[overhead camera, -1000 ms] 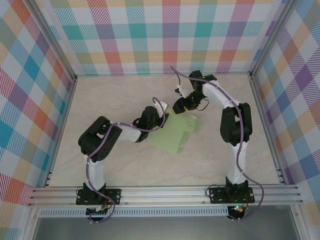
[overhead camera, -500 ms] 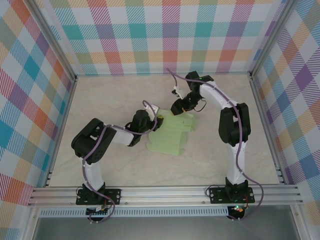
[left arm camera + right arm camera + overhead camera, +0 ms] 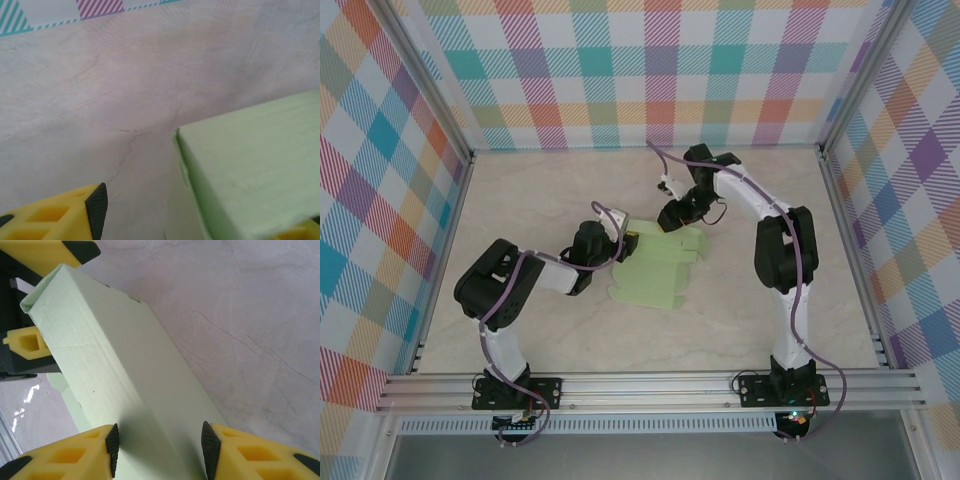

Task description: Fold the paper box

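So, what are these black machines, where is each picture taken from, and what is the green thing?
They are two robot arms, left arm and right arm, bolted at the near edge of a table. One picture looks down from above; the other two come from a camera on each wrist. On the table lies a green paper box, partly folded. The yellow left fingers stand open around one end; the right fingers straddle it, whether they pinch it I cannot tell.

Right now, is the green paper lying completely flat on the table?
No: the paper box has a panel folded up off the table, a ridge between the fingers of the right gripper.
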Controlling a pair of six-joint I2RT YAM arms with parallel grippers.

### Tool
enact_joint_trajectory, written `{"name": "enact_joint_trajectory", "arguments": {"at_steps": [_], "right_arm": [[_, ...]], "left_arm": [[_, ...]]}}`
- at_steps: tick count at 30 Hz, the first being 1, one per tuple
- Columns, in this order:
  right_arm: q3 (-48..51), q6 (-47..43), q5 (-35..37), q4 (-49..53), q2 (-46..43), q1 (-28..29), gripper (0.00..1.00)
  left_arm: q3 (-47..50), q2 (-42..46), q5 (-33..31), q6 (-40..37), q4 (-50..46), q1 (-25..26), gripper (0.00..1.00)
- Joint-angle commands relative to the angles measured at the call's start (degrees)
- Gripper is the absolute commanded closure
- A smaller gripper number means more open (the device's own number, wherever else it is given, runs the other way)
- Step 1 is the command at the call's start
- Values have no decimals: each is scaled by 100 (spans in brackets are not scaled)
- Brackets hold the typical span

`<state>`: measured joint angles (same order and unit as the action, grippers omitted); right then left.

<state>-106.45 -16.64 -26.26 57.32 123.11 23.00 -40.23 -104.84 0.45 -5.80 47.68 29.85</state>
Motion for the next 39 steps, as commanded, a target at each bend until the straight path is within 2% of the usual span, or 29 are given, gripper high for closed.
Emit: {"name": "enact_joint_trajectory", "arguments": {"at_steps": [1,4,7,14,18,21,27,32,35,39], "right_arm": [[256,146,261,-169,55,51,52],[372,228,329,-298,-14,55,53],[406,248,358,-336,-42,55,53],[389,233,271,-305,-49,55,52],[378,232,253,-282,-26,54,52],[378,223,252,-261,-29,55,52],[424,210,297,-281,-56,55,52],[424,245,297,-334,-63,55,52],[425,275,318,-354,-84,55,52],[471,315,393,-413,-124,55,52]], "left_arm": [[226,387,40,-2,327,-40,40],[389,540,222,-108,371,-40,34],[496,698,369,-273,288,-46,32],[509,700,221,-1099,73,-45,39],[437,387,591,-1500,380,-40,40],[416,199,225,-1376,721,-48,40],[182,99,305,-1457,420,-56,42],[-127,-48,65,-1424,162,-49,50],[-261,-116,7,-1437,19,-47,59],[-284,-124,-81,-1489,-21,18,64]]}}
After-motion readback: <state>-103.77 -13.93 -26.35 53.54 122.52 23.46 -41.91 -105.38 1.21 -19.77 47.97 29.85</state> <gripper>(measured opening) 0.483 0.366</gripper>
